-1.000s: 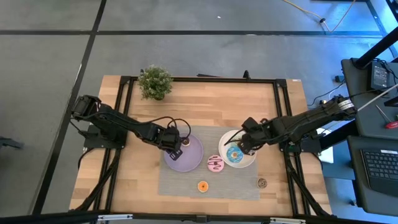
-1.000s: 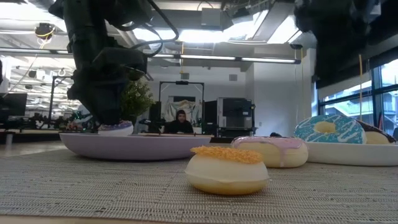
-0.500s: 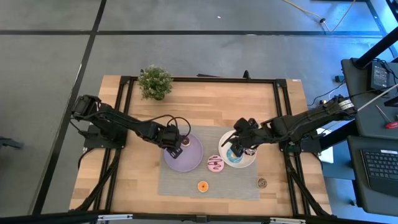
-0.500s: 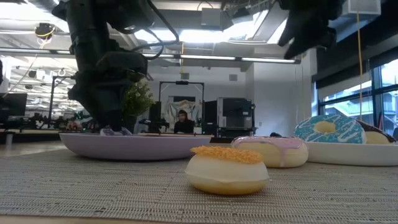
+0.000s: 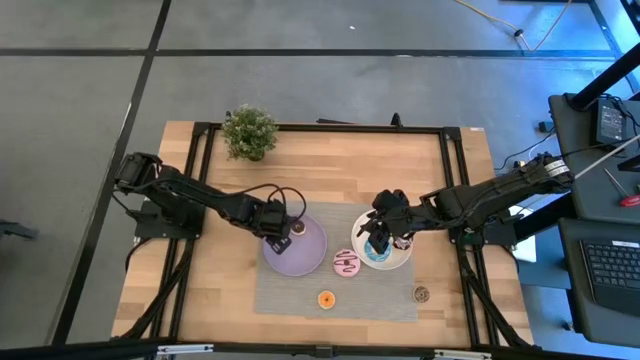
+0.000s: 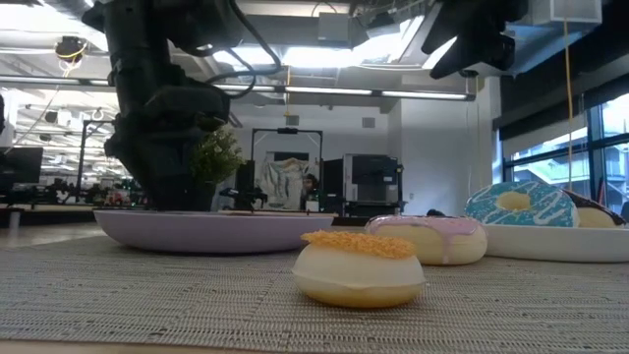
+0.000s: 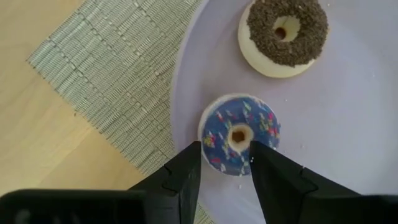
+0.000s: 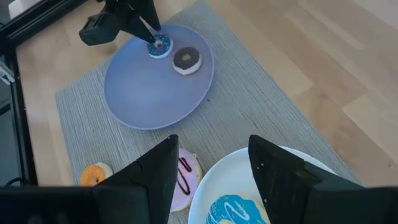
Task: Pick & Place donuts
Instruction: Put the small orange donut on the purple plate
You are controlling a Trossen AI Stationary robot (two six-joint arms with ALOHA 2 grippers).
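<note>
Left of centre in the high view, the left end effector point(image 5: 283, 232) had opened, leaving the purple mini donut point(image 7: 239, 134) on the lilac plate point(image 5: 310, 255); the right end effector point(image 5: 377, 240), open, had shifted leftward over the white plate point(image 5: 403, 262).

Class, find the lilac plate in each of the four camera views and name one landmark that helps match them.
High: lilac plate left of centre, on the mat.
Low: its rim at left, seen edge-on.
Left wrist: fills the right side.
Right wrist: upper middle.
Landmark: the chocolate mini donut on it.
</note>
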